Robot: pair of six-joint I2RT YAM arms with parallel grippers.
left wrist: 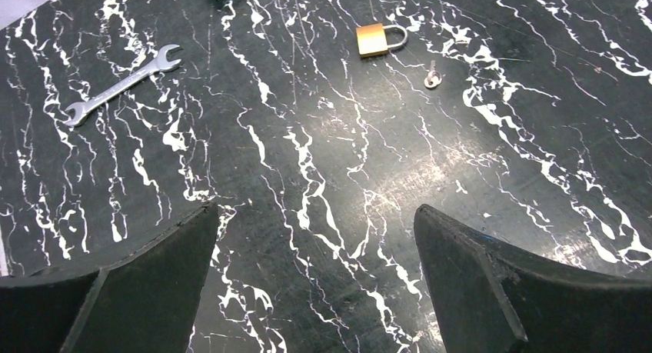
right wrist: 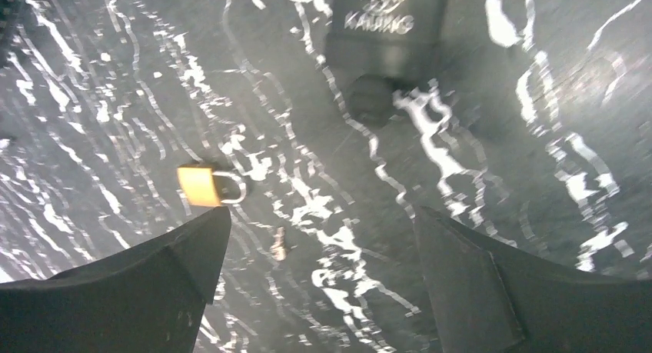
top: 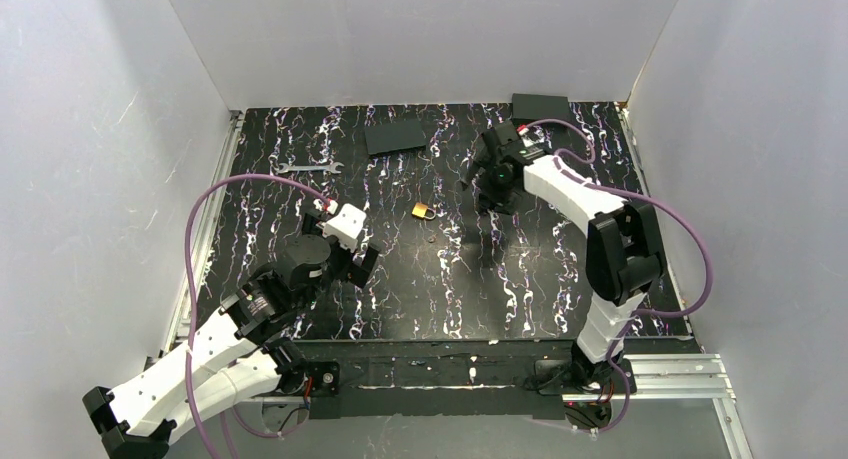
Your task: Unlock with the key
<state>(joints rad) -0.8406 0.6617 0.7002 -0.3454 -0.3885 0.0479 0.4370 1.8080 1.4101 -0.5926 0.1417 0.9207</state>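
**A:** Nearest first. The left claw point(left wrist: 315, 214) sits low in its wrist view with its fingers spread wide. It grips nothing, and only the marbled mat point(left wrist: 323, 161) shows below.

**B:** It's the same on the right. The right claw point(right wrist: 321, 214) hangs over the mat with its jaws wide apart, holding nothing.

**A:** Just past its tips, low in the frame, lies a small silvery key point(right wrist: 278, 244). A brass padlock point(right wrist: 198, 185) lies beyond it to the left, apart from it.

**B:** And the key point(right wrist: 371, 99) is low in the right wrist view. It lies well apart from a black box point(right wrist: 388, 30). The view is blurred, so the blade can't be made out.

**A:** Farther out, upper left in the left wrist view, a wrench point(left wrist: 123, 85) lies flat, well apart from the lock.

**B:** Farthest of all, in the top view, a black slab point(top: 395, 136) lies near the mat's far edge. A second slab point(top: 540, 106) lies at the upper right corner.
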